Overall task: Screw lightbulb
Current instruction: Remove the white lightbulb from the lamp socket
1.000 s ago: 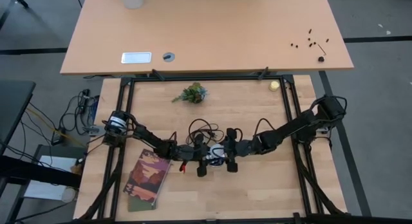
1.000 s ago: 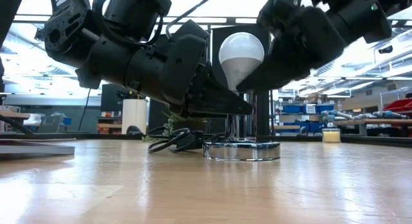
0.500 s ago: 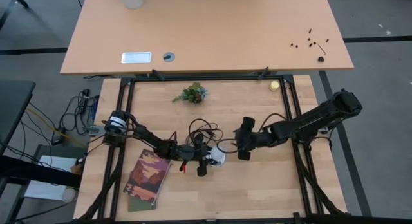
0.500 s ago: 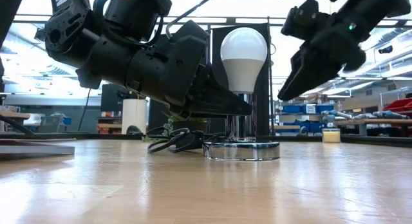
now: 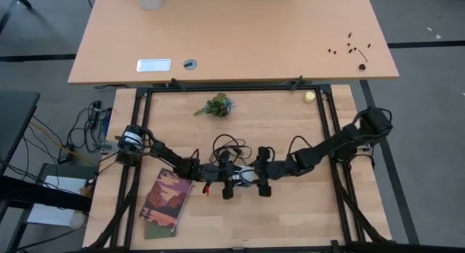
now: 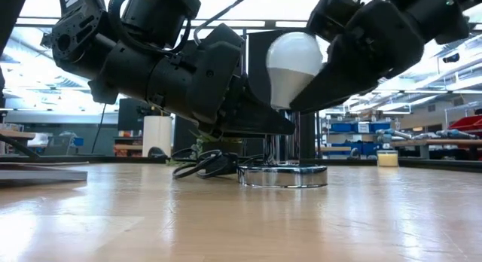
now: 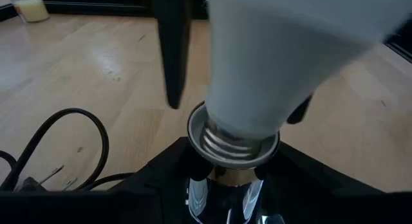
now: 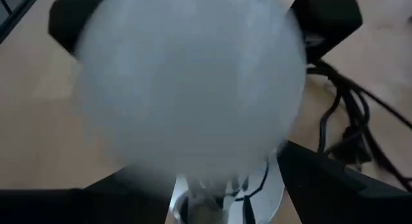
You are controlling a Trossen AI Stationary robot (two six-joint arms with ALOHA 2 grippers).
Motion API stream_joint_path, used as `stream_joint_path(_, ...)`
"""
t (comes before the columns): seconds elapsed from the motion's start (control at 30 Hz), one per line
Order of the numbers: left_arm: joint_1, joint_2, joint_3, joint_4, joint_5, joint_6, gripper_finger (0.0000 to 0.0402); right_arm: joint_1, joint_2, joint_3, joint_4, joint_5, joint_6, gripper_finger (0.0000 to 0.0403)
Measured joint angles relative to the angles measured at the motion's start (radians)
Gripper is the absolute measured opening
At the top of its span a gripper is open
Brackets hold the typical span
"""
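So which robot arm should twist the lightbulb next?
Probably the right one. The right gripper is already open around the lightbulb, which leans in its socket. The left gripper is busy lower down, gripping the chrome lamp base to steady it.

We saw bright backlight behind dark arms in the low view; the bulb (image 8: 193, 82) was blurred in both wrist views.

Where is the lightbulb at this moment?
In the low view, the lightbulb stands mid-table in the chrome socket, tilted, between the left end effector holding the socket and the right end effector open at the bulb.
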Motion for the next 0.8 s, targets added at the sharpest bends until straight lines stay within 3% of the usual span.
stream_joint_path(0.5, -0.001, 0.000, -0.001, 0.008, -0.015, 0.001, 0.0194, -0.022, -0.004, 0.001, 0.047, 0.022, -0.042, 0.0270)
stream_joint_path(0.8, -0.003, 0.002, -0.002, 0.008, -0.037, -0.001, 0.0236, -0.022, -0.004, 0.001, 0.071, 0.032, -0.043, 0.0256)
